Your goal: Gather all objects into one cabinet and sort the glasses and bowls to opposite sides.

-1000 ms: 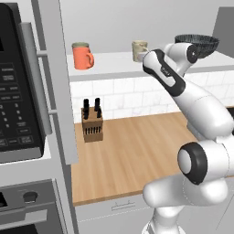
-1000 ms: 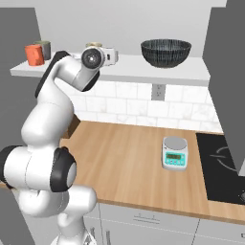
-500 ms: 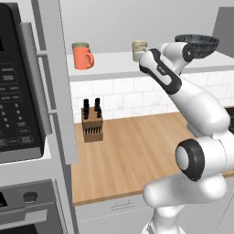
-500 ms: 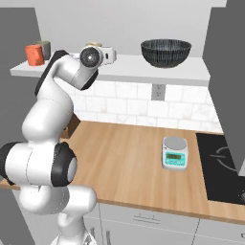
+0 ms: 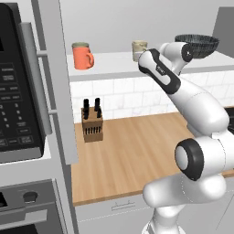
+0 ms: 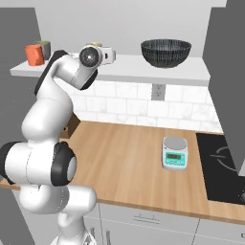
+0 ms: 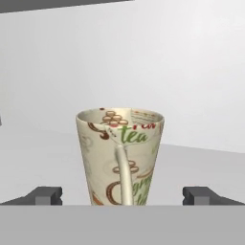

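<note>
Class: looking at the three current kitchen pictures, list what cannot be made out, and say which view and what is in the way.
- Beige patterned cup: in the hand view its base is cut off at the bottom; in the left base view the white arm covers part of it.
- Grey cup: mostly behind the orange cup in the right base view.
- Wide dark bowl: its left side is behind the arm in the left base view.
- Fingers: just the tips show.
</note>
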Tool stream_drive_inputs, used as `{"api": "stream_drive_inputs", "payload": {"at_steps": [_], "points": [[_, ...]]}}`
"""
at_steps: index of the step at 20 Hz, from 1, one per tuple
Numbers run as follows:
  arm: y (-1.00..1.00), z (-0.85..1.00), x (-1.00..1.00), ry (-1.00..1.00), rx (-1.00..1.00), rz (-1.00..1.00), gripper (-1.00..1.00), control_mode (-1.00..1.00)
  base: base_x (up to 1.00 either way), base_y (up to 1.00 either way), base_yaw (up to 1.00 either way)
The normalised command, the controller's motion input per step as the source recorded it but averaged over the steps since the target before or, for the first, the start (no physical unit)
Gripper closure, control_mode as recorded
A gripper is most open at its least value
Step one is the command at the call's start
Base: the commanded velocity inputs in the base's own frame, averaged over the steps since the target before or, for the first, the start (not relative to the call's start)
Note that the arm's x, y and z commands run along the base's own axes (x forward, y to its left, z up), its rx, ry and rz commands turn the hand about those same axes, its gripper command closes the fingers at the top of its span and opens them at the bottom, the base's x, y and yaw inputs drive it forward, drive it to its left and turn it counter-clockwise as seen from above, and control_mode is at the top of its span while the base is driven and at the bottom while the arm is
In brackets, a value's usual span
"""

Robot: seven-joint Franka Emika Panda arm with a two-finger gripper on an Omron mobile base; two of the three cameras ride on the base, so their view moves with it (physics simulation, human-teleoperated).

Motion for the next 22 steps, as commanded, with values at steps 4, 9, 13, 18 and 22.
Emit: {"api": "stream_drive_inputs", "payload": {"at_steps": [4, 9, 13, 18, 22], "points": [[0.00, 0.00, 0.00, 0.00, 0.00, 0.00, -1.00, -1.00, 0.00, 0.00, 0.00], [0.00, 0.00, 0.00, 0.00, 0.00, 0.00, 1.00, -1.00, 0.00, 0.00, 0.00], [0.00, 0.00, 0.00, 0.00, 0.00, 0.00, 1.00, -1.00, 0.00, 0.00, 0.00], [0.00, 0.00, 0.00, 0.00, 0.00, 0.00, 1.00, -1.00, 0.00, 0.00, 0.00], [0.00, 0.00, 0.00, 0.00, 0.00, 0.00, 1.00, -1.00, 0.00, 0.00, 0.00]]}}
